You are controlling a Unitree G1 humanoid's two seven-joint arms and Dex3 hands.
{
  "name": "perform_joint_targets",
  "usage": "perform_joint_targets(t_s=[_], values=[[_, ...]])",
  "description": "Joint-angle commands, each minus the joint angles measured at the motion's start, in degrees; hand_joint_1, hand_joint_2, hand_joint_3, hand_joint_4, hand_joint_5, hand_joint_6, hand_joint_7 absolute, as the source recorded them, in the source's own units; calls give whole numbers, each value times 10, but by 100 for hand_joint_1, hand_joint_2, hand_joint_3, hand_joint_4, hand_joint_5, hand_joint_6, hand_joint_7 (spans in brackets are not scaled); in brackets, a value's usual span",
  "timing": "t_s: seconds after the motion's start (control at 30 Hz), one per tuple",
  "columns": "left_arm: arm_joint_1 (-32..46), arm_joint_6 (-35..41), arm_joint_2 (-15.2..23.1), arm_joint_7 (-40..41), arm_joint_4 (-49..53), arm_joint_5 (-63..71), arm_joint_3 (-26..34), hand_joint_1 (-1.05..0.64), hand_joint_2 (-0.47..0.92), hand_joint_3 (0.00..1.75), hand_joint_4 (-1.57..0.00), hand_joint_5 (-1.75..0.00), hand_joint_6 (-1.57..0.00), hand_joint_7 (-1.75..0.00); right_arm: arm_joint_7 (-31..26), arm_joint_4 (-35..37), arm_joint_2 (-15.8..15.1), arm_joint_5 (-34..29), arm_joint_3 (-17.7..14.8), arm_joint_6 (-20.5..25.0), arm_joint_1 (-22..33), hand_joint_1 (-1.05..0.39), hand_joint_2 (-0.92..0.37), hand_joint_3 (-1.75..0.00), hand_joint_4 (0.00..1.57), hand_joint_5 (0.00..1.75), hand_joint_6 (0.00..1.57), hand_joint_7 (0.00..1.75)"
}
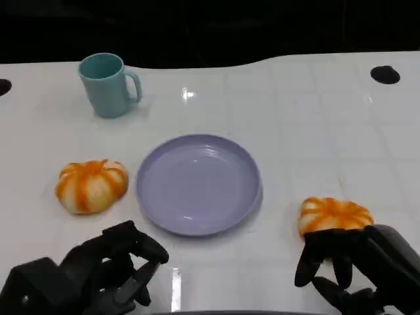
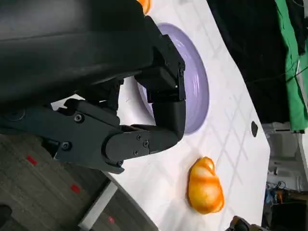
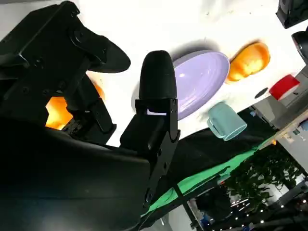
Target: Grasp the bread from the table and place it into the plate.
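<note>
Early stage — nothing placed yet. The plate [image 1: 198, 184] sits bare mid-tabletop [image 1: 315, 131]. Two breads on the tabletop: left bread [image 1: 91, 186] beside the plate's left rim, right bread [image 1: 333, 215] off the plate's right rim, both clear of it.

Right robot hand [image 1: 357, 266] sits at the near side of the right bread, fingers nearly closed by its near edge; can't tell whether they touch it, and it isn't lifted. Left robot hand [image 1: 108, 269] hovers near the front edge, fingers closed, holding nothing, well short of the left bread.

Left to do: close, lift, carry, release.

Room: clear path from the right bread to the plate. Teal mug [image 1: 108, 85] stands far back, out of the way. Front tabletop edge is close behind both hands — little room to retreat.
</note>
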Motion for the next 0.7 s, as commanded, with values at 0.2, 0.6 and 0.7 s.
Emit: perform_joint_targets(t_s=[0.2,0.6,0.7], values=[[8,-10,7,-3,-1,0,4,-42,92,47,-63,-175,-59,-135,4,-16,-2,5,-2,9,11,-4,-25,-123,95,165,95,109],[7,-5,10,-5,-5,-3,8,-41,92,48,-63,-175,-59,-134,-14,-50,20,4,-12,28,21,-3,-35,-100,76,139,86,78],[6,-5,12,-6,-4,-4,9,-41,92,49,-62,-175,-58,-135,-15,-75,22,-17,-14,49,24,-11,-42,-84,66,122,73,69]])
